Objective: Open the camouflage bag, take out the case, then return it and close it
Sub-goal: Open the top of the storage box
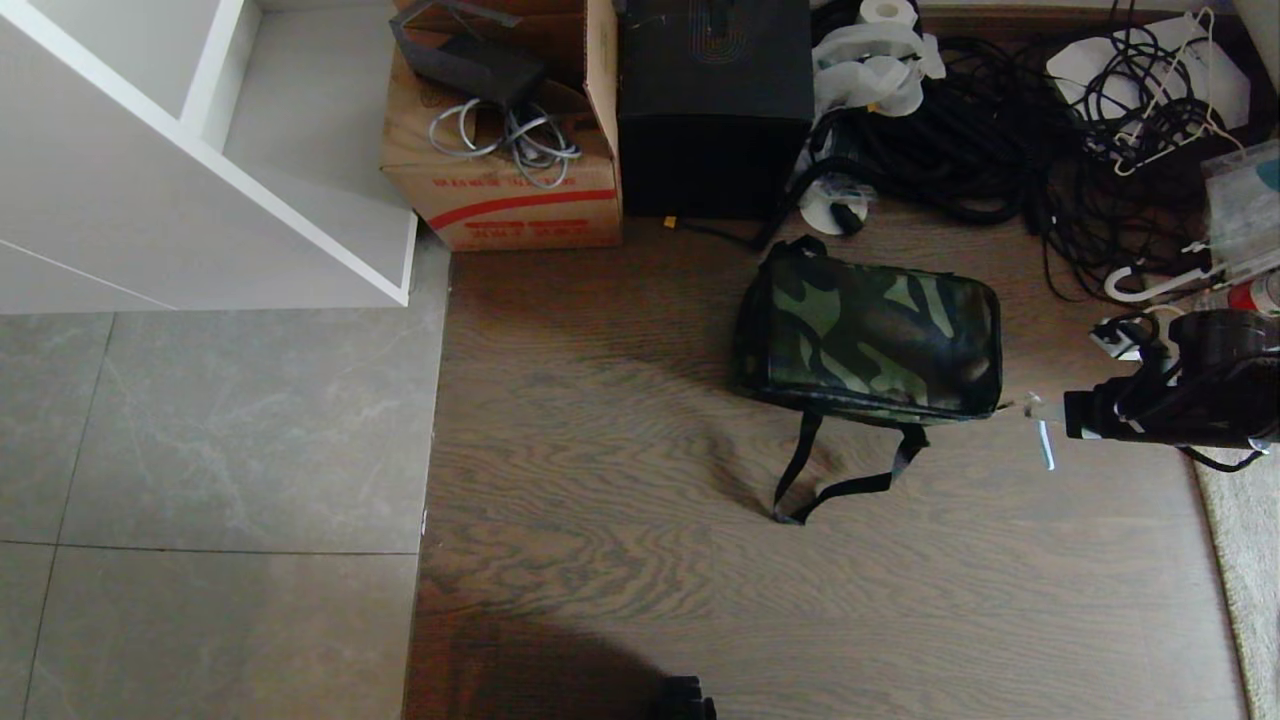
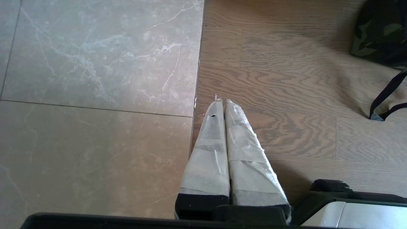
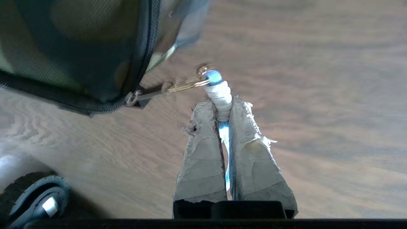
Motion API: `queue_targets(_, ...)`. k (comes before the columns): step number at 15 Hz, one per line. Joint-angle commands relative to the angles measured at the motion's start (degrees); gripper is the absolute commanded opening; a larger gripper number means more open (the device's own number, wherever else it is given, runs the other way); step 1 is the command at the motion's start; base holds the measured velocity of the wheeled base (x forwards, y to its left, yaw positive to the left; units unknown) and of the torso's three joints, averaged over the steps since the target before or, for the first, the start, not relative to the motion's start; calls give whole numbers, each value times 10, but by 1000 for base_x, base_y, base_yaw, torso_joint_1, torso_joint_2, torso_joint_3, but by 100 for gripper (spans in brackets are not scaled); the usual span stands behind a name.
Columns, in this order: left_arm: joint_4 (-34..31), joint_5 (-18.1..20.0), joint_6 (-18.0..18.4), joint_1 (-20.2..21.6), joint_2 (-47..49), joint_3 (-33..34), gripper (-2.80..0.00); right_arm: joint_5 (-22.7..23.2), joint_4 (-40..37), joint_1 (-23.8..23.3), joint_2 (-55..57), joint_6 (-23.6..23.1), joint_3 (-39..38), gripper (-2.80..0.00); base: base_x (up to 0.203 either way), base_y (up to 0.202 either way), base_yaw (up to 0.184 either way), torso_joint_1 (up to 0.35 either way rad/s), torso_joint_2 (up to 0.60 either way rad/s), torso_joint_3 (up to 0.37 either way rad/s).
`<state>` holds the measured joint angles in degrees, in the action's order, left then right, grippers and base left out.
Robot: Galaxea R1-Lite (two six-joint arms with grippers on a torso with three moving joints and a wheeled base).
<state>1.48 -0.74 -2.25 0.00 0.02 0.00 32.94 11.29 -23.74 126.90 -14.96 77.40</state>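
The camouflage bag lies zipped shut on the wooden floor, its black strap trailing toward me. My right gripper hovers just off the bag's right end. In the right wrist view it is shut on the white-taped blue zip pull, which a metal ring links to the zipper slider at the bag's corner. The case is hidden. My left gripper hangs parked and shut on nothing above the seam between tile and wood, well left of the bag.
Behind the bag stand a tall black box and a brown cardboard carton. Black cables and white hangers pile up at the back right. A white shelf unit is at the far left, and a rug edge at the right.
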Motion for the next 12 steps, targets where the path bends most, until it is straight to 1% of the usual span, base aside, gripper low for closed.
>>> queue_targets(1, 0, 0, 0, 0, 0, 5, -280, 25, 1, 6, -3, -2, -17, -280, 0, 0, 0, 0, 0, 0)
queue_targets(4, 0, 0, 0, 0, 1, 5, -280, 39, 3, 7, -4, -4, -19, -280, 0, 0, 0, 0, 0, 0)
queue_targets(6, 0, 0, 0, 0, 0, 5, -280, 46, 25, 6, -1, 1, -16, -280, 0, 0, 0, 0, 0, 0)
queue_targets(8, 0, 0, 0, 0, 0, 5, -280, 47, 26, 6, -3, 5, -12, -280, 0, 0, 0, 0, 0, 0)
queue_targets(12, 0, 0, 0, 0, 0, 5, -280, 64, 27, 6, -6, 9, -3, -280, 0, 0, 0, 0, 0, 0)
